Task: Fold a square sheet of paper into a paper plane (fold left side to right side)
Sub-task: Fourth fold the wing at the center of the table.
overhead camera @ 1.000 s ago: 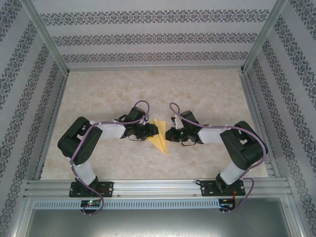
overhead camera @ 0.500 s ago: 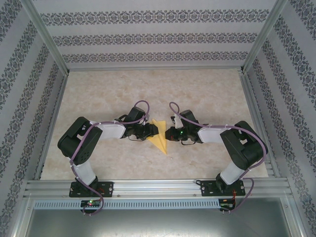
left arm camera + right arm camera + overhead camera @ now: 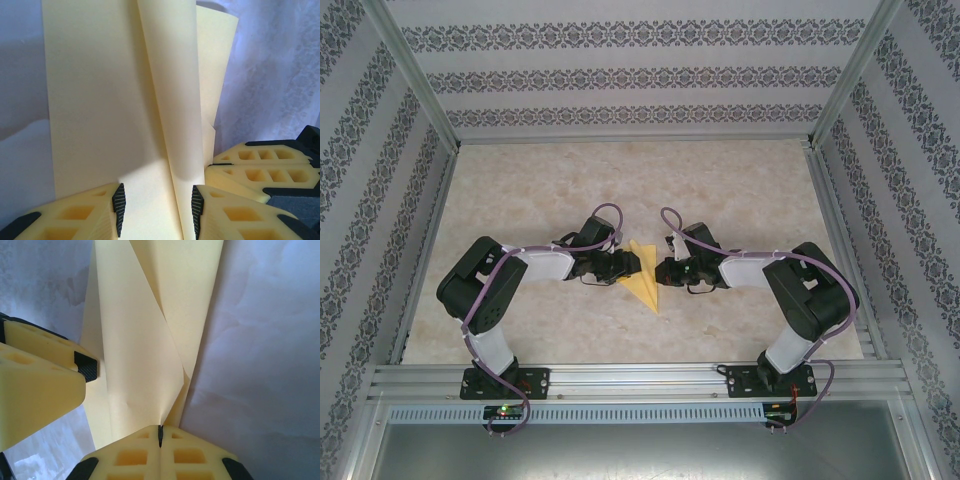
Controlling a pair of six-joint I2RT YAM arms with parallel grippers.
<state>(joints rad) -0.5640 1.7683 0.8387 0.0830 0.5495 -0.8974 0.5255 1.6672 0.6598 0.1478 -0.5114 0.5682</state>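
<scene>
Nearest to us runs the aluminium rail (image 3: 640,375) carrying both arm bases, with purple cables (image 3: 469,318) looped along the arms. The left arm (image 3: 545,264) and right arm (image 3: 750,272) bend inward and meet at mid-table, wrists facing one another. Between them lies the paper plane (image 3: 646,287), a narrow yellow dart on the marbled table (image 3: 620,180) with its point toward the rail. The left gripper (image 3: 632,264) covers part of its left side, the right gripper (image 3: 663,272) is at its right edge, and the middle shows between them. In the left wrist view, the left gripper stands partly open. Its ribbed black pads (image 3: 119,207) sit on either side of the centre crease and a raised flap, and we cannot confirm that it clasps anything. In the right wrist view, the right gripper's fingers (image 3: 190,455) are fully closed. The corner of a lifted flap runs into the seam between them, so we record it as pinching the paper. Beyond, the table reaches the patterned back wall (image 3: 630,75) and metal corner posts (image 3: 410,70).
</scene>
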